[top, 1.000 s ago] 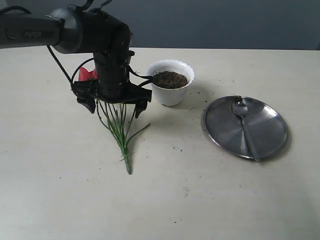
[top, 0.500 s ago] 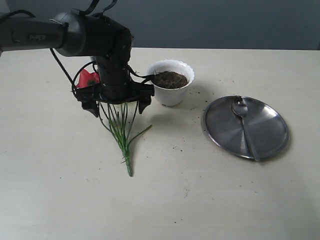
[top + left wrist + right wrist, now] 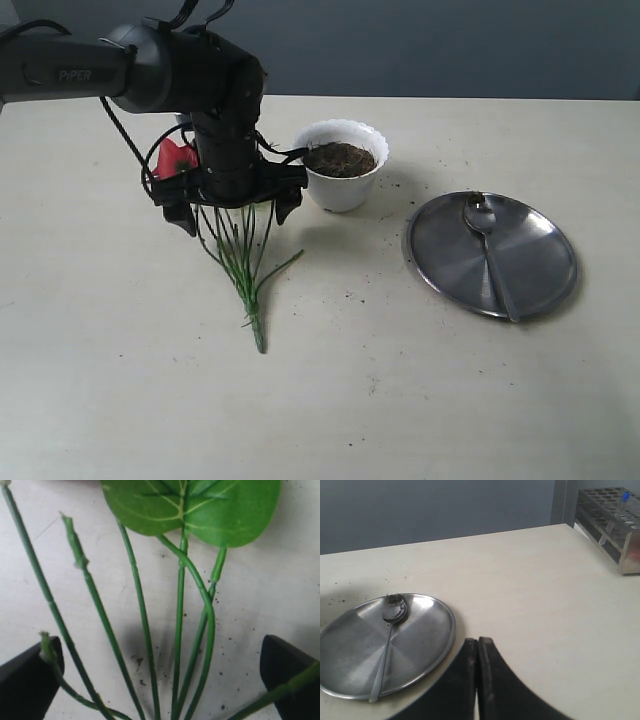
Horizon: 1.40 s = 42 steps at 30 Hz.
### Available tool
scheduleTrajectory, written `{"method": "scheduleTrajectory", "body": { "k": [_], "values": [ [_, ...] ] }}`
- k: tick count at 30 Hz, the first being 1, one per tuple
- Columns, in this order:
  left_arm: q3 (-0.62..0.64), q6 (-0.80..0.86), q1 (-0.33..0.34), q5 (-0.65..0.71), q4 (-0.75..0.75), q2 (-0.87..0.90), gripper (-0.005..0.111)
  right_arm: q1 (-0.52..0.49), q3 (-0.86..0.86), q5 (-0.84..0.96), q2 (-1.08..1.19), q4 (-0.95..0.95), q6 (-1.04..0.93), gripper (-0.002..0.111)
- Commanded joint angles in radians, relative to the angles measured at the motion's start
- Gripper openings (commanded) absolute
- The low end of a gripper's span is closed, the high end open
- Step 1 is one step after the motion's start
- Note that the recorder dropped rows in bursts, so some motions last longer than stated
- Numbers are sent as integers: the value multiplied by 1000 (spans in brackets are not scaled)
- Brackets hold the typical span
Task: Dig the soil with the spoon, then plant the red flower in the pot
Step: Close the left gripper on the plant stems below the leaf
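Observation:
The red flower lies flat on the table, its thin green stems coming together toward the front. My left gripper hovers wide open just over the stems, one finger on each side. In the left wrist view the stems and a broad green leaf run between the two fingertips. The white scalloped pot stands right of the gripper, filled with dark soil. The spoon rests on the round steel plate; the right wrist view also shows the spoon. My right gripper is shut and empty, beside the plate.
Soil crumbs are scattered on the table between pot and plate. A test tube rack stands at the table's far corner in the right wrist view. The cream tabletop stretches toward the front.
The left arm has sunk lower over the stems and shifted slightly to the right, mostly in the first half second. The flower has shifted slightly to the right and front; pot, spoon and plate have not moved.

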Motion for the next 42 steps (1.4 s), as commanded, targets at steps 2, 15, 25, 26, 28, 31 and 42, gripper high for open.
{"method": "scheduleTrajectory", "body": {
  "k": [2, 15, 25, 26, 28, 31, 42],
  "values": [
    [5, -27, -3, 7, 0, 20, 87, -4, 5, -12, -4, 0, -5, -1],
    [5, -27, -3, -6, -16, 38, 80, -4, 5, -15, -4, 0, -5, -1],
    [5, -35, -3, -24, -26, 38, 75, -4, 5, -15, -4, 0, -5, -1],
    [5, -35, -3, -24, -26, 38, 74, -4, 5, -13, -4, 0, -5, -1],
    [5, -35, -3, -24, -24, 38, 71, -4, 5, -13, -4, 0, -5, -1],
    [5, -35, -3, -24, -22, 38, 66, -4, 5, -13, -4, 0, -5, -1],
    [5, -33, -3, -33, -22, 38, 38, -4, 5, -13, -4, 0, -5, -1]
  ]
}}
